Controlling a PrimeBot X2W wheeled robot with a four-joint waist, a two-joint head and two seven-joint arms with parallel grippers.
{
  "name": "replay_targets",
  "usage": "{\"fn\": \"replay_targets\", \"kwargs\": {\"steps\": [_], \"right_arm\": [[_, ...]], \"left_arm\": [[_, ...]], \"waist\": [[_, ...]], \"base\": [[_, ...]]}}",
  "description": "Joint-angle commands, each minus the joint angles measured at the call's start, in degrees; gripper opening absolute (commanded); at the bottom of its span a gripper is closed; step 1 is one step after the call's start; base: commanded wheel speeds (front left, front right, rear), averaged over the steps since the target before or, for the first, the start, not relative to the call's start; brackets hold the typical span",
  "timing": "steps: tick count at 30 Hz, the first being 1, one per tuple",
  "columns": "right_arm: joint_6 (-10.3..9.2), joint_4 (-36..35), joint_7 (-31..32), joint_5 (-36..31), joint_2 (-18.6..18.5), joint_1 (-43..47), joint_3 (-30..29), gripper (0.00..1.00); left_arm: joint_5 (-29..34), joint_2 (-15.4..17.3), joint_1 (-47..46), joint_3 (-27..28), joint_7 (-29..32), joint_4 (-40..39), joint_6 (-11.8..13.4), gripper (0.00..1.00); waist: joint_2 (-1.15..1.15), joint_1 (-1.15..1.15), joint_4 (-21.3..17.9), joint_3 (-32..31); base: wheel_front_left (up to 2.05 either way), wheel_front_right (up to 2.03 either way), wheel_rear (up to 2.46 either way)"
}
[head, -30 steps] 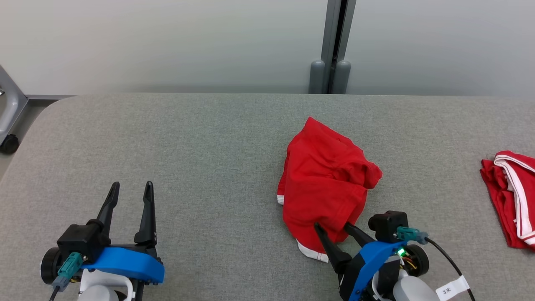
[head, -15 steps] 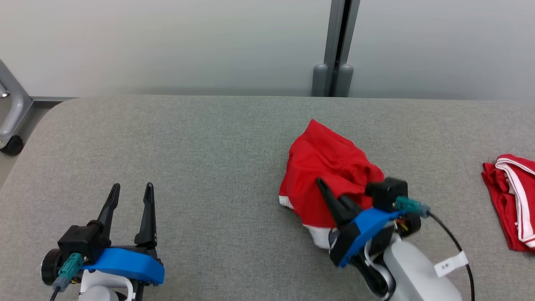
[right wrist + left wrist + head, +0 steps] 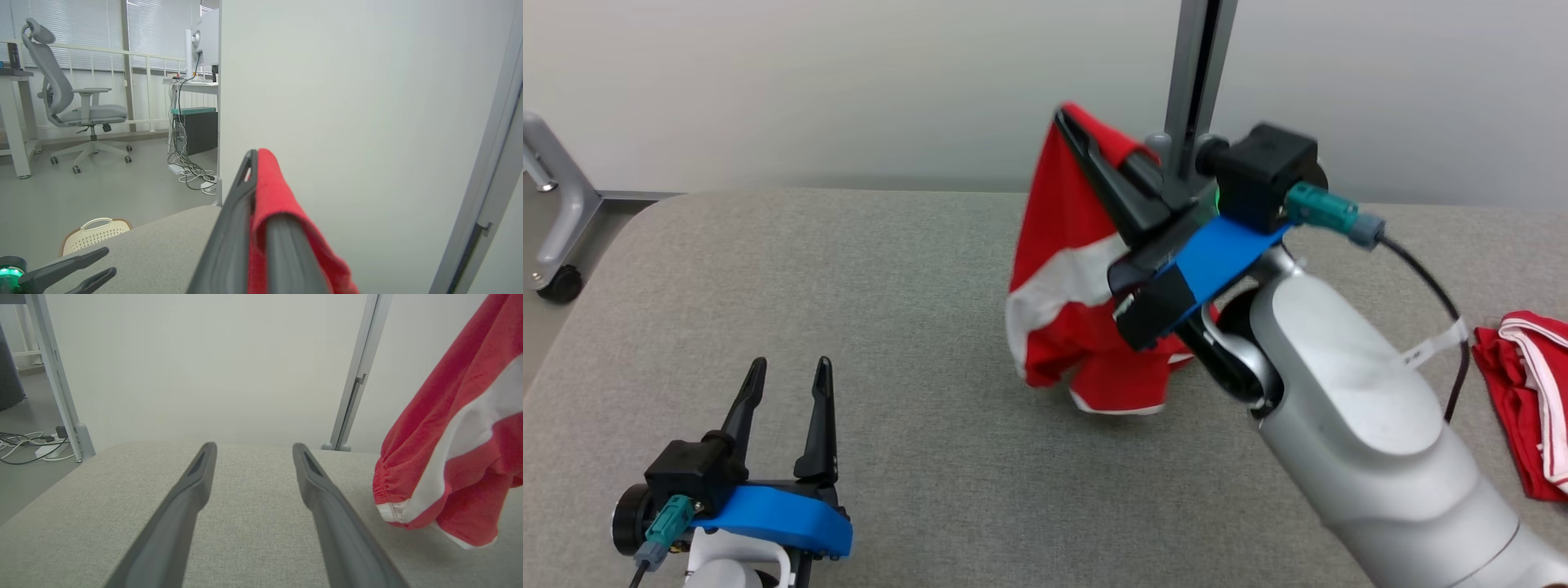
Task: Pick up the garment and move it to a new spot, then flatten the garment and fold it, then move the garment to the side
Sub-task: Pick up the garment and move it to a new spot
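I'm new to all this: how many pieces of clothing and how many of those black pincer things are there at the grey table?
Red garments: 2, the hanging garment pinched in the right tool, and a second red garment lying at the right end of the table.
Tools: 2, the right tool and the left tool, which is open and empty.
Total: 4

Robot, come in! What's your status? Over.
Right gripper shut on red white-striped fabric garment, hanging over grey padded table. Left gripper open, empty. Second red garment lies aside.

Head camera looks down; wrist cameras face the wall, sharing garment.
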Motion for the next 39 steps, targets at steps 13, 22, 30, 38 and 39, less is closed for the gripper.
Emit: {"fn": "replay_targets", "kwargs": {"steps": [13, 22, 30, 38, 39], "right_arm": [[0.0, -3.01, 1.73, 1.77, -8.97, 1.39, -4.51, 0.0], [0.0, 10.53, 0.59, 3.73, -12.49, 8.32, -14.34, 0.0], [0.0, 23.74, -3.08, 2.34, -10.43, 3.92, -19.28, 1.0], [0.0, 30.86, 1.9, 2.94, -10.16, 5.01, -18.2, 1.0], [0.0, 31.18, 2.81, 3.21, -10.29, 5.88, -17.96, 1.0]], "left_arm": [[0.01, 0.1, -0.19, -0.12, -0.46, -0.99, 0.48, 1.0], [0.2, -0.15, -2.94, -0.64, -0.48, -1.42, 0.01, 1.0], [0.55, -0.75, -5.35, -1.37, -0.55, -0.01, -0.74, 1.0], [0.52, -0.85, -5.17, -1.73, -0.71, 1.28, -0.88, 1.0], [0.44, -0.77, -4.84, -1.65, -0.72, 1.35, -0.8, 1.0]], "waist": [[0.0, 0.0, 0.97, 0.5], [0.0, 0.0, 1.04, 4.96], [0.0, 0.0, 1.93, 6.83], [0.0, 0.0, 1.36, 5.28], [0.0, 0.0, 1.11, 4.91]], "base": [[0.0, 0.0, 0.0], [0.0, 0.0, 0.0], [0.0, 0.0, 0.0], [0.0, 0.0, 0.0], [0.0, 0.0, 0.0]]}}
